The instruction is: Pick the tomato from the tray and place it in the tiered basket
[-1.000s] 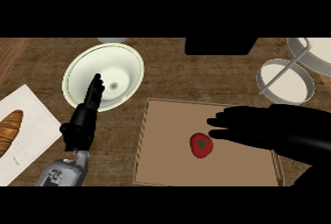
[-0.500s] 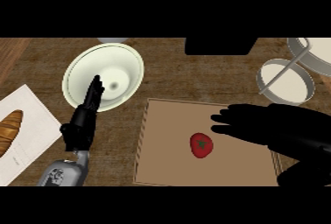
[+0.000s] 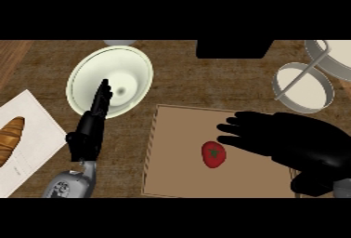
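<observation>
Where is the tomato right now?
In the head view, the tomato lies on the brown tray, right of centre, with the right hand open just to its right and not holding it.

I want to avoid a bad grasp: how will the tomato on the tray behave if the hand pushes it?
The tomato looks round and smooth, so it would probably roll or slip across the flat tray. It lies free beside the right hand, so a nudge may shift it.

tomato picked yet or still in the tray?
Still in the tray. The tomato lies on the brown surface, uncovered. The right hand is just right of it, fingers spread open, not curled round it.
</observation>
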